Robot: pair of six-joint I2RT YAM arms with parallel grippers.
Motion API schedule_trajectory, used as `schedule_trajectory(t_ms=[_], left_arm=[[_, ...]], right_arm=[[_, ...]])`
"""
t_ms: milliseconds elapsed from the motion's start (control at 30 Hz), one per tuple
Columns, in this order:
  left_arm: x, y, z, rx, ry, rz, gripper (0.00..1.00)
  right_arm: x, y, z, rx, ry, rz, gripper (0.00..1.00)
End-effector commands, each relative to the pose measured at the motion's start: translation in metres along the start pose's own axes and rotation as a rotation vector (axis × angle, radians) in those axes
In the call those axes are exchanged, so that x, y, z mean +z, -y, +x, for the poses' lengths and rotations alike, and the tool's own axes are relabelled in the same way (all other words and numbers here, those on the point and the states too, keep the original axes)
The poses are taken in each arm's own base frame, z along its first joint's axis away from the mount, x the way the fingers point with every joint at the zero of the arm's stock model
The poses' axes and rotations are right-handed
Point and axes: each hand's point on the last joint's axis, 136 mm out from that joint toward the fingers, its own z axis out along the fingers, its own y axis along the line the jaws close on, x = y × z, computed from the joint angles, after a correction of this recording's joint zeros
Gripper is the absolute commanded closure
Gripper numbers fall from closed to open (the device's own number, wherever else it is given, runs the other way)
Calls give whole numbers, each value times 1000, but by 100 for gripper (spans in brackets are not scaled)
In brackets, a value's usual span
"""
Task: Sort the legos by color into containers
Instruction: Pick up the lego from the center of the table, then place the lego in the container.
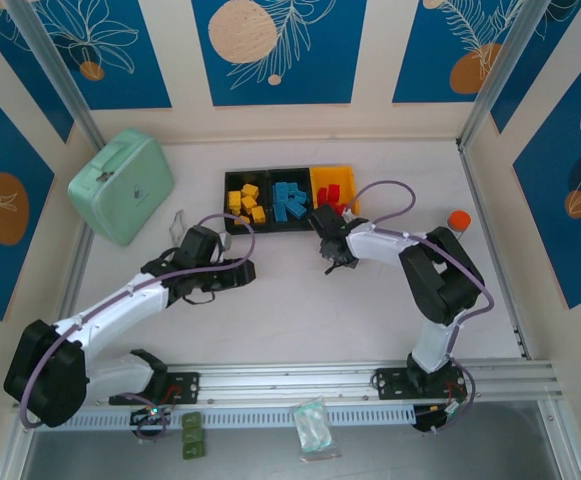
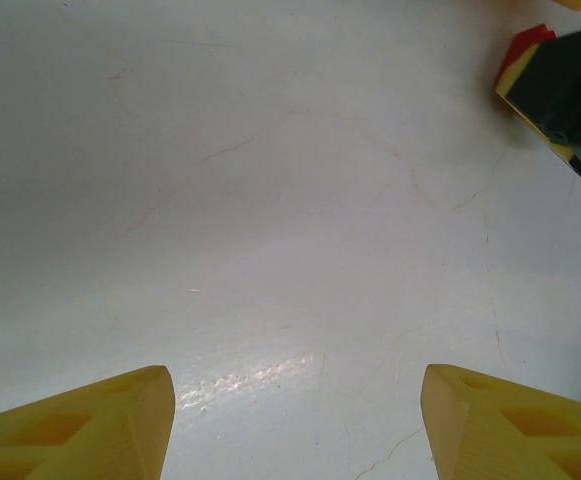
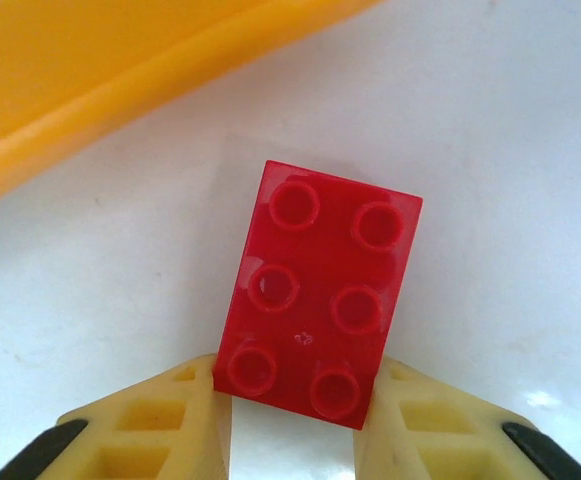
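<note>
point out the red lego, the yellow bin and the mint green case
red lego [image 3: 315, 300]: right wrist view, studded top
yellow bin [image 3: 120, 105]: right wrist view, its rim
mint green case [image 1: 122, 185]: top external view, lid middle

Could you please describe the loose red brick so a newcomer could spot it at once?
At the back of the table stands a row of three bins; take the yellow bin at its right end. In front of it, the right end effector grips a six-stud red brick, which, unlike the other red bricks, lies outside the bin.
</note>
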Motion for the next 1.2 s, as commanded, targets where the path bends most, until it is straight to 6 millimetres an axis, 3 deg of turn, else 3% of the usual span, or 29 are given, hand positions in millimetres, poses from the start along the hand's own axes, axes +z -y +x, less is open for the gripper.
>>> schedule_trajectory(t_ms=[0, 333, 600, 933, 1167], left_arm=[[3, 4, 2, 3, -4, 18, 34], [3, 18, -6, 18, 6, 51, 34], [11, 31, -13, 36, -2, 69, 34], [7, 24, -6, 27, 5, 40, 34], [2, 18, -2, 34, 7, 15, 34]], right_arm=[[-16, 7, -5, -15, 39, -5, 70], [-71, 11, -8, -100, 65, -116, 71], [-109, -16, -44, -157, 47, -296, 71], [-86, -64, -101, -186, -36, -376, 71], [-38, -82, -129, -164, -89, -316, 71]])
